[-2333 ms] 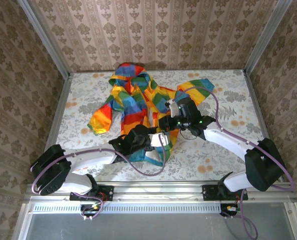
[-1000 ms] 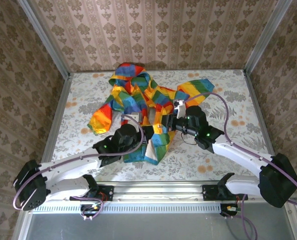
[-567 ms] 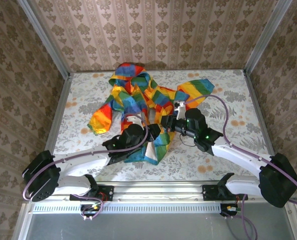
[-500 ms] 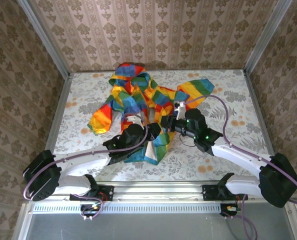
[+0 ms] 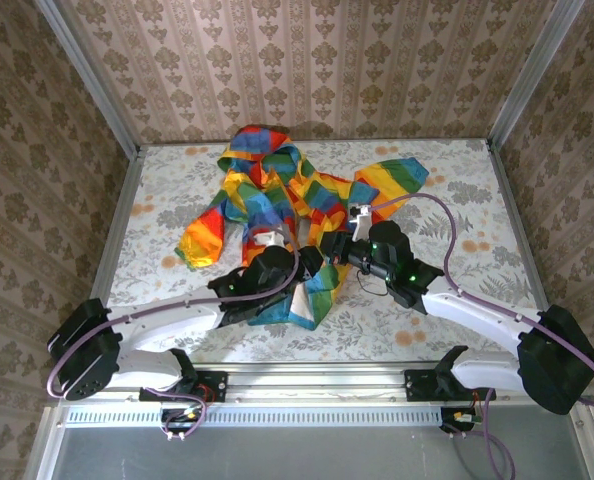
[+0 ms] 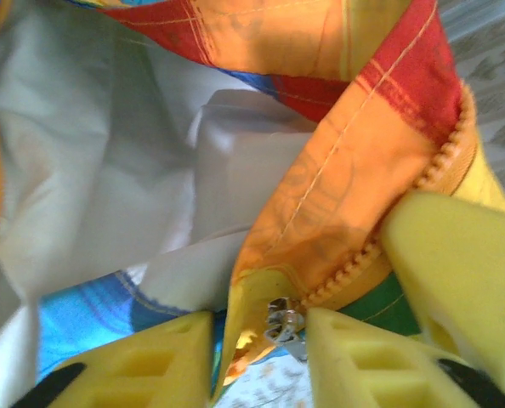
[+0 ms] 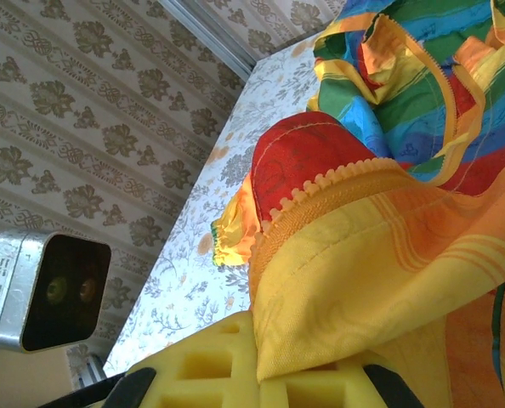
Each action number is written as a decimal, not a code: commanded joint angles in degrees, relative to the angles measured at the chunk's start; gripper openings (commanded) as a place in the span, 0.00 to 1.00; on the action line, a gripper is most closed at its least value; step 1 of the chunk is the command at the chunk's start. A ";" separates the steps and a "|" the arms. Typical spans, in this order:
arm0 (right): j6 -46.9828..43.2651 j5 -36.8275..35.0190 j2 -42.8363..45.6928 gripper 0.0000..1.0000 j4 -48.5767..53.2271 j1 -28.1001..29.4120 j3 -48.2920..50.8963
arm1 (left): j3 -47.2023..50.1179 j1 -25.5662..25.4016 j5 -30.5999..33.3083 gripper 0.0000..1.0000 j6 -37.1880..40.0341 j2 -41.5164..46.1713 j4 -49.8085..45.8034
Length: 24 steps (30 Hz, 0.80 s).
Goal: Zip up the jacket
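Top external view: jacket [image 5: 277, 190] lies spread on the table [image 5: 457, 300], centre to far side, hood toward the back wall, one sleeve out left and the other toward the far right, with the lower front gathered up between my two grippers near the middle. I'd judge it light and completely limp, a thin and probably slick rain shell, so it'll bunch and slide rather than hold any shape, and the open panels are a poor place to grab. Left wrist view shows the pale lining [image 6: 82, 170] folded open, just as floppy. The stiffest part looks like the stitched orange edge carrying the zipper teeth [image 6: 405, 204] — that's where to take hold, close to the bottom end, and keep it taut so the teeth line up. My right gripper [image 7: 257, 374] is closed, pinching the yellow-orange panel just below the toothed edge, with cloth spilling out over the pads. My left gripper [image 6: 257, 357] straddles the bottom end of the zipper edge with its fingers partly apart — I can't tell whether they're actually biting on it. The small metal slider [image 6: 282, 319] sits right between those fingers. It's tiny and hard and likely to twist away, so I'd grip it squarely on the slider body or its pull, not on the cloth next to it.
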<state>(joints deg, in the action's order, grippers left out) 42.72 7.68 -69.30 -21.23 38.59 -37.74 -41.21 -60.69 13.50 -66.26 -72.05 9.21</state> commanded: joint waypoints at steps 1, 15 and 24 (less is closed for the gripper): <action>0.61 -2.06 0.79 0.00 -0.37 0.52 -0.74 | -4.00 0.83 -0.12 0.37 6.71 1.41 -13.20; 1.31 -1.66 -1.85 0.00 2.61 0.61 -3.60 | -6.38 0.88 -2.08 0.30 22.89 7.95 -20.61; 1.20 -0.31 -2.46 0.00 3.29 0.61 -4.41 | -2.50 3.19 -11.47 0.26 31.32 7.01 -10.43</action>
<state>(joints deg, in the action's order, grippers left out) 43.72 7.49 -71.26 -17.93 38.70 -40.16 -45.19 -58.96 6.44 -39.55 -64.93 -6.00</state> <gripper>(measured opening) 0.058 0.264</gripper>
